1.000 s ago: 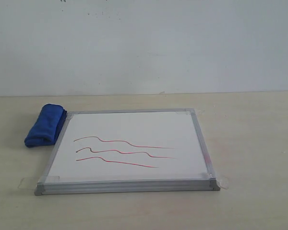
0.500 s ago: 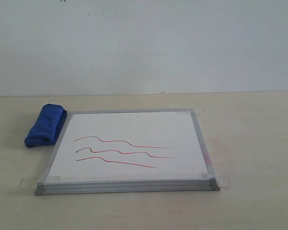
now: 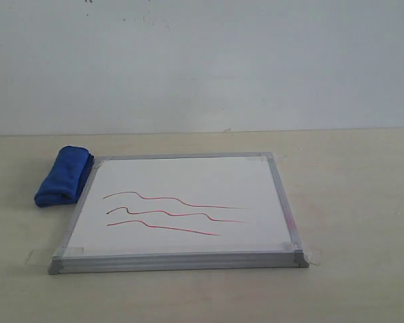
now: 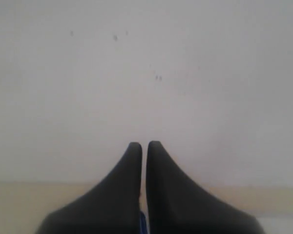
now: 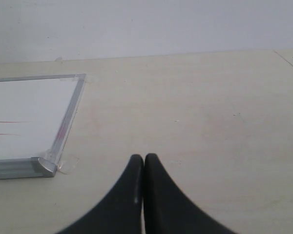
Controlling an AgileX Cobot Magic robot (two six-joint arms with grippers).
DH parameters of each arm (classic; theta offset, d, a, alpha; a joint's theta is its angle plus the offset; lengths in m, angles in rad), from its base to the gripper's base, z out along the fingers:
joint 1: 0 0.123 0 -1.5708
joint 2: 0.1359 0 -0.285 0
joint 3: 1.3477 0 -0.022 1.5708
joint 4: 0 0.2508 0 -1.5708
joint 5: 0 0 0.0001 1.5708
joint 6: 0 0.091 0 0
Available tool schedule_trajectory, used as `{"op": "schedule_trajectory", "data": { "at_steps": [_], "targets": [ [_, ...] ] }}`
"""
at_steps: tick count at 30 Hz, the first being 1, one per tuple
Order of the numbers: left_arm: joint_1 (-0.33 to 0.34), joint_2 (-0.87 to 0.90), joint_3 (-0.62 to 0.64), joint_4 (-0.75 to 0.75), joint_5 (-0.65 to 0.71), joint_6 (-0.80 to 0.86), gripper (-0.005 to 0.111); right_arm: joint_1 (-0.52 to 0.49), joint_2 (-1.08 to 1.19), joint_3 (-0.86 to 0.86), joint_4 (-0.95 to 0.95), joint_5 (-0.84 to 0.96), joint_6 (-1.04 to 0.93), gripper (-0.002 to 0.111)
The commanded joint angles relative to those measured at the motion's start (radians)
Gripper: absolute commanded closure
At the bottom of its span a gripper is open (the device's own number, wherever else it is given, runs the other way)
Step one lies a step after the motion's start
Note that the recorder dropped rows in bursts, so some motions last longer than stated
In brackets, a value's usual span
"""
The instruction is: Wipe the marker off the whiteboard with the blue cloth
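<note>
The whiteboard point(image 3: 182, 202) lies flat on the table, framed in silver-grey metal with clear tape at its corners. Three wavy red marker lines point(image 3: 168, 215) run across its middle. The blue cloth point(image 3: 62, 176), a rolled bundle, rests against the board's left edge. Neither arm shows in the exterior view. My left gripper point(image 4: 144, 145) is shut with nothing held, facing the white wall; a sliver of blue cloth point(image 4: 142, 223) peeks between its fingers low down. My right gripper point(image 5: 144, 157) is shut and empty above bare table, to the right of the board's near corner point(image 5: 44, 165).
A white wall point(image 3: 202, 60) rises behind the pale wooden table point(image 3: 350, 202). Bare tabletop stretches to the right of the board, and a table edge point(image 5: 289, 61) shows in the right wrist view.
</note>
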Motion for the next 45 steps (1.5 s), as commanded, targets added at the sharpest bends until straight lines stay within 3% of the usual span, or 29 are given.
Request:
{"op": "schedule_trajectory", "data": {
  "at_steps": [1,6,19,34,39,45],
  "targets": [
    [-0.008,0.173,-0.169,-0.002,0.220,-0.035,0.103,-0.005,-0.004,0.000,-0.001,-0.004,-0.002,0.108],
    [-0.008,0.379,-0.423,0.018,0.517,-0.026,0.103,-0.005,-0.004,0.000,-0.001,-0.004,-0.002,0.108],
    [-0.008,0.891,-0.977,0.120,1.075,-0.026,0.103,-0.005,-0.004,0.000,-0.001,-0.004,-0.002,0.108],
    [-0.008,1.140,-1.028,0.100,0.920,0.035,0.103,-0.005,-0.004,0.000,-0.001,-0.004,-0.002,0.108],
    [-0.008,1.207,-1.028,-0.016,0.895,0.171,0.103,-0.005,-0.004,0.000,-0.001,-0.004,-0.002,0.108],
    [-0.008,1.267,-1.044,-0.073,0.852,0.203,0.103,-0.005,-0.004,0.000,-0.001,-0.004,-0.002,0.108]
  ]
}}
